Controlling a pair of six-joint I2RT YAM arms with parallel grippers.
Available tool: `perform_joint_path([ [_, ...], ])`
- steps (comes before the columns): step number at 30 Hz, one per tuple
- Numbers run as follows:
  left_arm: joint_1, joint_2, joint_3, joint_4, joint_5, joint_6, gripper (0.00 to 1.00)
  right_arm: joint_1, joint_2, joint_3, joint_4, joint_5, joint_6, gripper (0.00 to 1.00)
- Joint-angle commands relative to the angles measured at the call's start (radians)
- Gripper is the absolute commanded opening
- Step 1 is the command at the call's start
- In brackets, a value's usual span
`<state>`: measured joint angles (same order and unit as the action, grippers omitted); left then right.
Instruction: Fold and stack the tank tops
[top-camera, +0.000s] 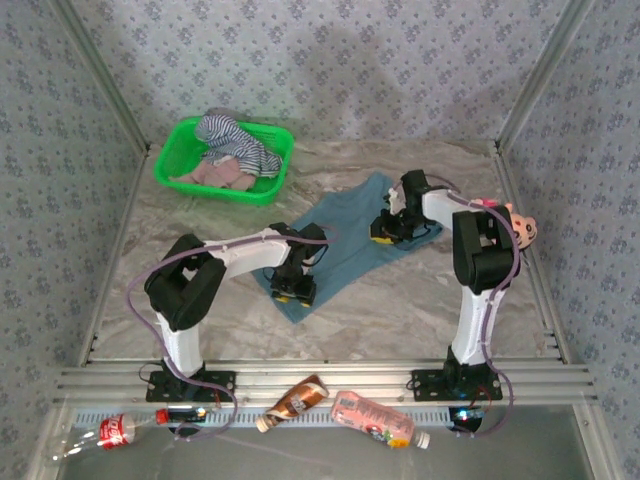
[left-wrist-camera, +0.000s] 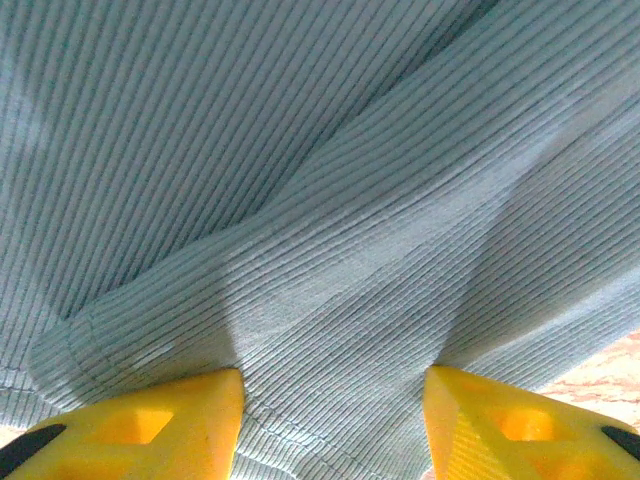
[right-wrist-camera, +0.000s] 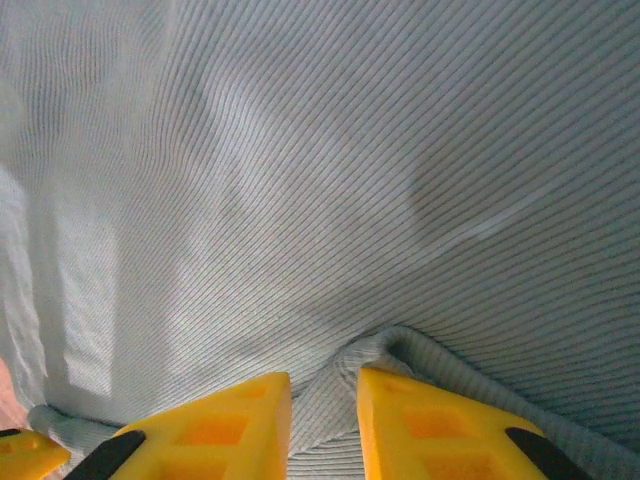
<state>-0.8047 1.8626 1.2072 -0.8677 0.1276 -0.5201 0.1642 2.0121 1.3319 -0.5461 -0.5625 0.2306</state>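
Right gripper: narrow, opening over a raised ridge of the teal top.
Left gripper: wide, fingers either side of a fold in that top; we see nothing pinched.
Teal top: mostly spread on the table, just near-right of the basket; we judge it unfinished.
Striped top: crumpled in the basket.
Pink top: in the basket, beneath the striped one.
Progress: early, we judge: no top folded, no stack, two yet to fetch.

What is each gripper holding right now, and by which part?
The right gripper is opening over a fold of the teal tank top near its right edge, holding nothing. The left gripper stands open on it, gripping nothing.
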Motion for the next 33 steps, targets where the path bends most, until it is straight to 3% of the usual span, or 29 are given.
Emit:
perform_joint_path([
  [1,0.011,0.017,-0.034,-0.032,-0.008,0.032,0.52,-0.044,-0.024,0.041,-0.038,-0.015,-0.053,0.29],
  [5,0.013,0.008,-0.026,-0.047,-0.002,0.038,0.53,-0.114,-0.094,0.02,-0.097,-0.002,-0.064,0.31],
  [12,0.022,-0.038,0.012,-0.114,0.0,0.036,0.55,-0.241,-0.183,-0.023,-0.206,0.175,-0.087,0.35],
  [16,0.022,-0.059,0.034,-0.105,0.035,0.006,0.55,-0.3,-0.173,-0.018,-0.217,0.207,-0.083,0.38],
  [27,0.022,-0.062,0.013,-0.1,0.044,0.005,0.55,-0.31,-0.111,0.009,-0.209,0.267,-0.079,0.49],
  [33,0.021,-0.061,-0.001,-0.09,0.042,0.003,0.56,-0.313,-0.082,-0.002,-0.186,0.259,-0.079,0.45],
])
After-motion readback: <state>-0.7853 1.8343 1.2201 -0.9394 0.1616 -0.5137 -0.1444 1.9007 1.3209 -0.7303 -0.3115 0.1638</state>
